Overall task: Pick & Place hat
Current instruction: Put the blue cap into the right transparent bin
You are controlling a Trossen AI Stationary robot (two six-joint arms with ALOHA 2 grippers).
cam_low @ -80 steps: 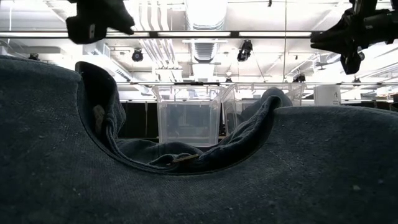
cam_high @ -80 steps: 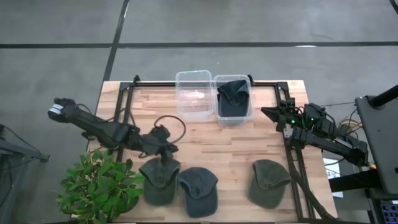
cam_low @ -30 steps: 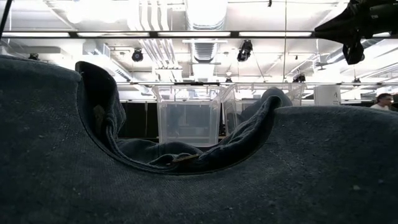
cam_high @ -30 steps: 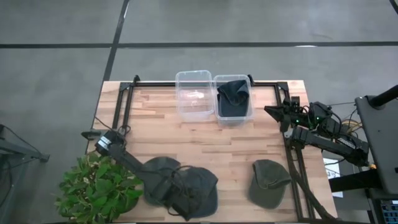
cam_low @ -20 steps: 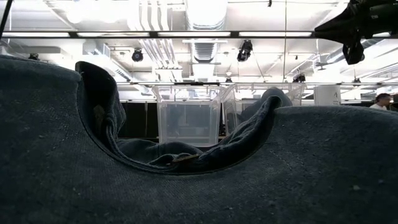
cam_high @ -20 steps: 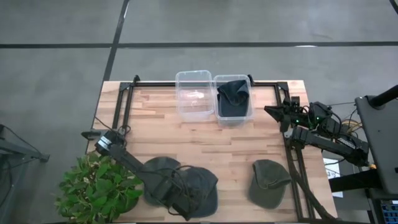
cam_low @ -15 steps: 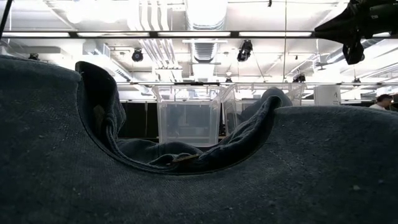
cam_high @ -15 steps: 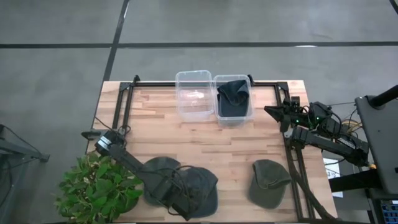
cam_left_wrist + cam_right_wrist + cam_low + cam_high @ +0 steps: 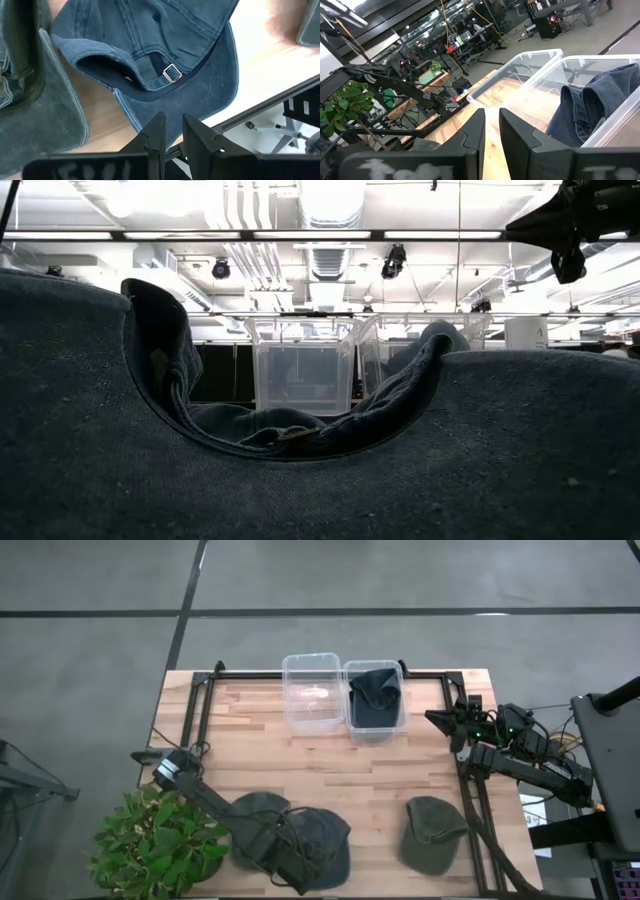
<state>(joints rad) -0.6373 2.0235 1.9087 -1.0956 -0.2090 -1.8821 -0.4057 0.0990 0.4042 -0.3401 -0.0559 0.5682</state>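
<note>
Nothing moved since half a second ago. Left gripper (image 9: 170,131) low over blue hat (image 9: 322,840) at near table edge, fingers a narrow gap apart, holding nothing. Right gripper (image 9: 491,127) near far bins (image 9: 312,690), likewise, empty.

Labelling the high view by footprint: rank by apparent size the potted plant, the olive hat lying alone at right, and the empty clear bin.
1. potted plant, clearly largest.
2. olive hat and empty clear bin look alike; not ranked.
</note>
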